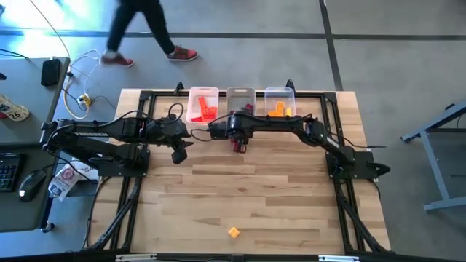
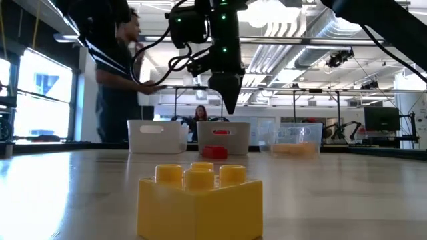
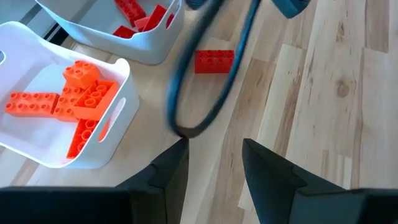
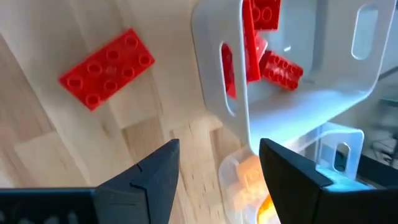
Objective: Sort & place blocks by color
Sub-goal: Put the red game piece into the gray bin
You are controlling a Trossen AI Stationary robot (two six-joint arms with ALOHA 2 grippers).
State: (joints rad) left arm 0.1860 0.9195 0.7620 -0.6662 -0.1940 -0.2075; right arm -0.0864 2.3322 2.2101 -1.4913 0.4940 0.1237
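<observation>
A red block (image 1: 239, 145) (image 4: 107, 67) lies flat on the table, studs up, just in front of the middle bin (image 1: 241, 98), which holds red blocks. My right gripper (image 1: 237, 133) (image 4: 217, 168) hovers open above it, touching nothing; the low view shows the right gripper (image 2: 229, 100) clear above the block (image 2: 215, 152). The left bin (image 1: 203, 105) holds orange-red blocks and the right bin (image 1: 279, 102) holds orange-yellow ones. One orange-yellow block (image 1: 233, 232) (image 2: 200, 200) sits alone near the table's near edge. My left gripper (image 1: 180, 153) (image 3: 214, 168) waits open to the left of the red block.
The three bins stand in a row along the table's far edge. A dark cable (image 3: 205, 74) loops in front of my left wrist camera. A person (image 1: 145, 33) walks past beyond the far edge. Bare wood (image 1: 240, 189) stretches between the arms and the near edge.
</observation>
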